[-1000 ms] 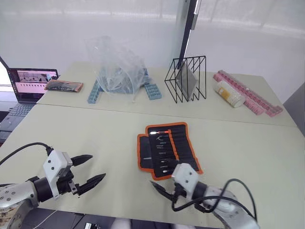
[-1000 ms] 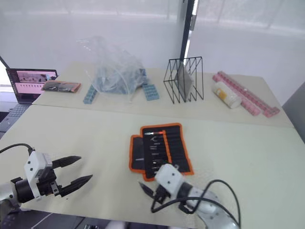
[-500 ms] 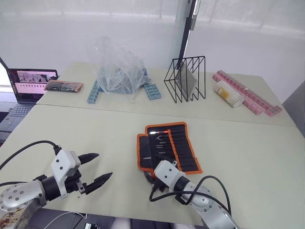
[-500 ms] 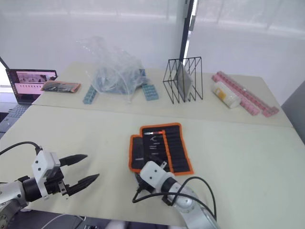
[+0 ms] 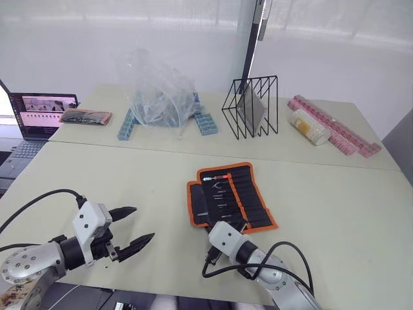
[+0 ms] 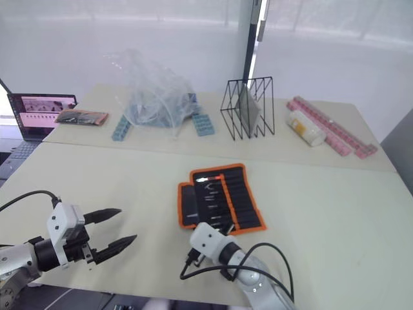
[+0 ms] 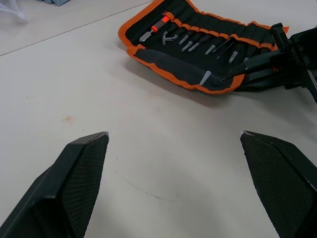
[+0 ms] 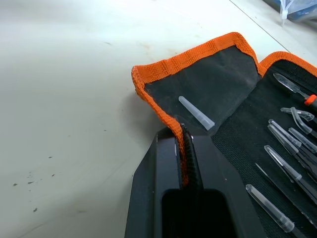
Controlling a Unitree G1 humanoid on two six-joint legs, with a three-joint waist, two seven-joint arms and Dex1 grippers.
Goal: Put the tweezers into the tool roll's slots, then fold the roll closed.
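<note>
Right wrist view: right pincer (image 8: 184, 148) clamped on the tool roll (image 8: 237, 99) orange edge; left wrist view: left pincer (image 7: 173, 148) gapes wide, empty.

The right gripper (image 8: 185, 163), a second ago beside the black fabric tool roll with orange edging (image 5: 232, 196), now pinches its near orange edge. The roll now lies turned, shifted slightly rightward.

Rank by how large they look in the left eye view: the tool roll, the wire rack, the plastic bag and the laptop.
1. plastic bag
2. tool roll
3. wire rack
4. laptop, cut off by the picture's edge
</note>
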